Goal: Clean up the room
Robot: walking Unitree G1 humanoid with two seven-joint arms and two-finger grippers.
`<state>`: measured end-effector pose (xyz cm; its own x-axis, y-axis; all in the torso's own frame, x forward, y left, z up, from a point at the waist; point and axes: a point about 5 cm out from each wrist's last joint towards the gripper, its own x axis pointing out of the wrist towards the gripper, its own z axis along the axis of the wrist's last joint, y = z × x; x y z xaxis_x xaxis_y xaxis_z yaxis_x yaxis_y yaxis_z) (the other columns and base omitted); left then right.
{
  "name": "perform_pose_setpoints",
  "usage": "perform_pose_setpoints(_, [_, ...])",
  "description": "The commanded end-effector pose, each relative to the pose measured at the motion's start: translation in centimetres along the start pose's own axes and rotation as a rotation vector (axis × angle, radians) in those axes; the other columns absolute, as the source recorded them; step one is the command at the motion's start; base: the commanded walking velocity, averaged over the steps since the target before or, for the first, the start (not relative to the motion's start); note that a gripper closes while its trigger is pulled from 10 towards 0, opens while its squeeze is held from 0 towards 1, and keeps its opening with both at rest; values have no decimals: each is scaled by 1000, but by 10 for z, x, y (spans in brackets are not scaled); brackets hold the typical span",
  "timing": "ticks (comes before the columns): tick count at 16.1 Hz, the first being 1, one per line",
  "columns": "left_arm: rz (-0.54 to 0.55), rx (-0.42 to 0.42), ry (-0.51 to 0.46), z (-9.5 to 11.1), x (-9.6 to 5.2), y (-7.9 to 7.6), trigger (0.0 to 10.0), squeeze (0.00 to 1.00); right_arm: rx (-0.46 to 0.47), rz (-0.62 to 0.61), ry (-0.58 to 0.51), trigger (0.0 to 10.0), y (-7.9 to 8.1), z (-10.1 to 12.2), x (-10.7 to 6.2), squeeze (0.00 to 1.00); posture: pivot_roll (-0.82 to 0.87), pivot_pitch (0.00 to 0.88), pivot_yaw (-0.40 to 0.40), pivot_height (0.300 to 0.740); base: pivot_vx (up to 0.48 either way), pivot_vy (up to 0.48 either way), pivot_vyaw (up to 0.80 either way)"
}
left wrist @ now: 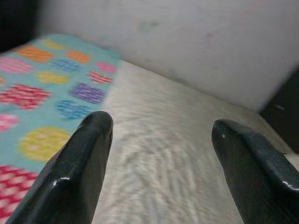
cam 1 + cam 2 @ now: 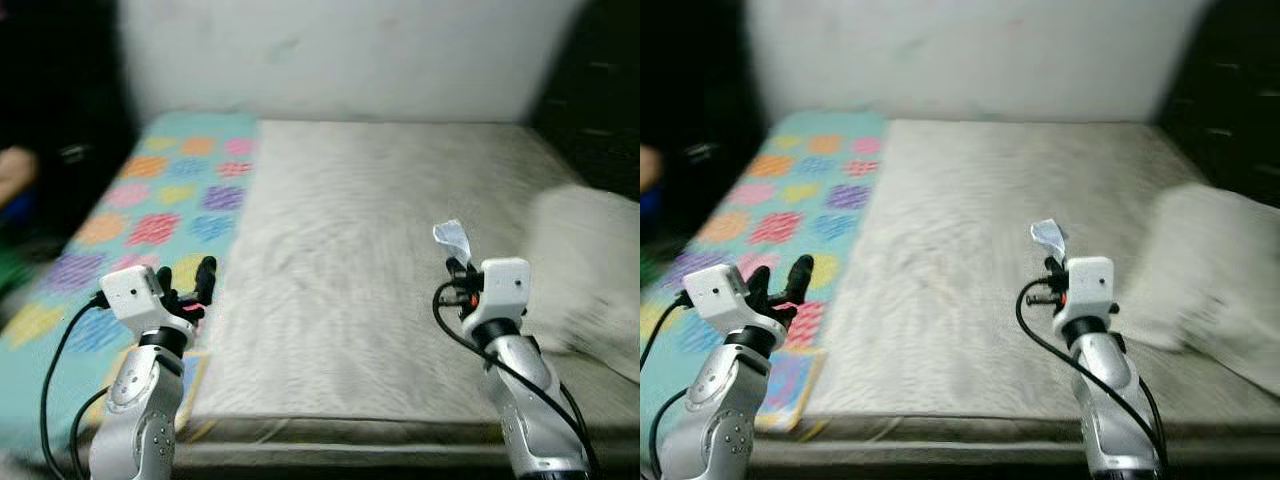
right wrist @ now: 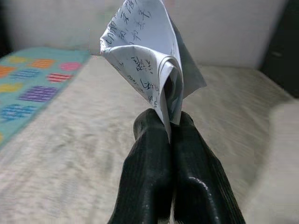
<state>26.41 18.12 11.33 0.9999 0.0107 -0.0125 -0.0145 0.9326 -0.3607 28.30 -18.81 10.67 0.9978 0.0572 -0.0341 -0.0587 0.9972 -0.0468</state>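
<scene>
A folded white paper (image 3: 149, 56) with handwriting on it stands up from my right gripper (image 3: 164, 120), whose two black fingers are shut on its lower edge. In the eye views that paper (image 2: 452, 238) is held above the right part of the grey bed (image 2: 370, 260). My left gripper (image 2: 197, 281) is open over the seam between the grey bedding and a teal sheet (image 2: 150, 210) with coloured patches. Its fingers (image 1: 81, 163) stand wide apart with nothing between them.
A white pillow or blanket (image 2: 590, 270) lies at the bed's right edge. A pale wall (image 2: 340, 50) runs behind the bed. Dark areas flank both sides. The bed's front edge (image 2: 350, 435) is close to me.
</scene>
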Motion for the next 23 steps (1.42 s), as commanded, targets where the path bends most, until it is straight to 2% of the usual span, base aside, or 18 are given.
perform_pose_setpoints(1, [-32, 5, 9, -2, 0, -4, 10000, 0, -6, -5, -9, 10000, -2, 4, -1, 0, -44, 0, 17, 740, 0, 0, -800])
perform_pose_setpoints(6, [-36, -1, 13, -3, 1, -5, 10000, 0, -1, -11, 1, 10000, -2, 1, -1, 0, -36, 0, 16, 740, 0, 0, -800])
perform_pose_setpoints(8, [-5, -12, 11, -3, 2, -3, 10000, 0, 4, -17, 0, 10000, -3, 1, 0, 0, -36, 0, 16, 740, 0, 0, -494])
perform_pose_setpoints(14, [-7, -24, 10, -3, 3, -4, 10000, 0, -1, -12, -12, 10000, -3, 4, 3, 0, -43, 0, 9, 740, 0, 0, 0])
perform_pose_setpoints(23, [-9, -37, 13, -4, 2, -5, 10000, 0, -13, -3, -16, 10000, -3, 6, 3, 0, -46, 0, 5, 740, 0, 408, 0])
